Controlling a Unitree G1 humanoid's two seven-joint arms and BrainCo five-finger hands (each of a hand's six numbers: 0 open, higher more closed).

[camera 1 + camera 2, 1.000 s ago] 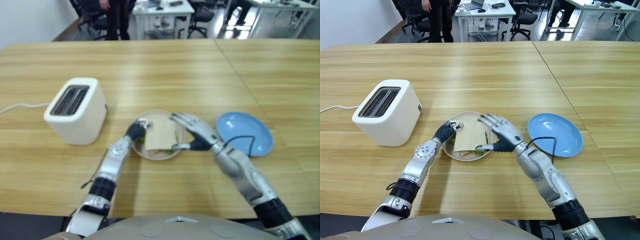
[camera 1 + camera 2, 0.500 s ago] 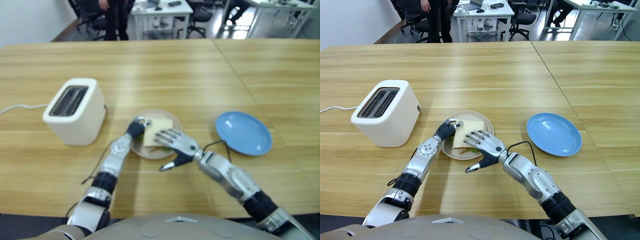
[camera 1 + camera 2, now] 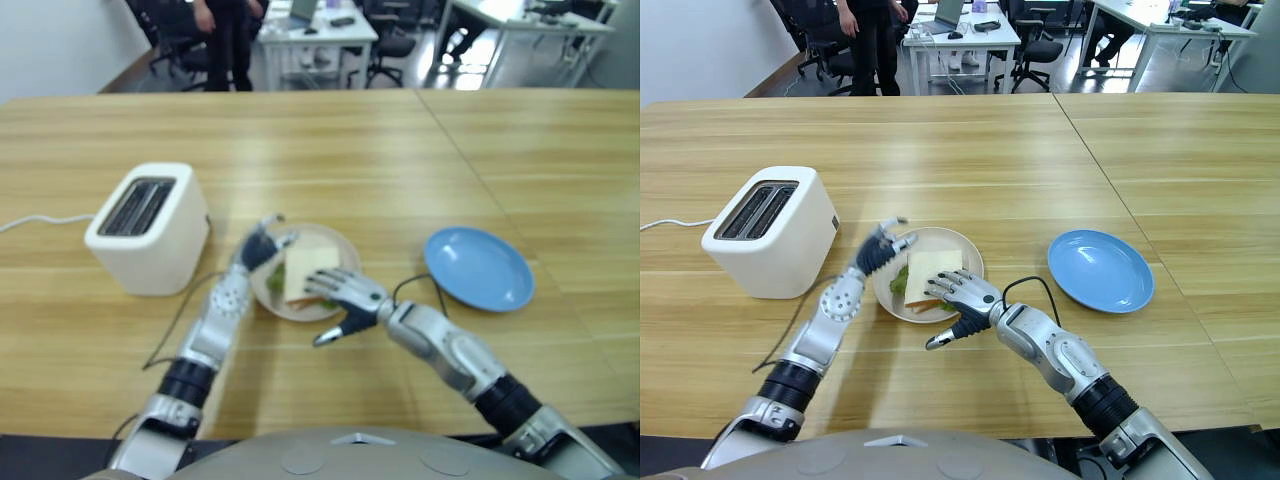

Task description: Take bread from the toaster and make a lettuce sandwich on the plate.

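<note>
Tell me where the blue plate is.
The blue plate lies on the table at the robot's right, apart from the sandwich plate and the right hand, both to its left.

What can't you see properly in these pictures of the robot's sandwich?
- Inside the toaster: the slots are dark in both eye views, so any bread left inside is hidden.
- Under the top bread slice: it covers the filling, and only an edge of the lettuce shows.
- The near rim of the plate: the right hand covers it.
- The toaster's cord: cut off by the left edge.
</note>
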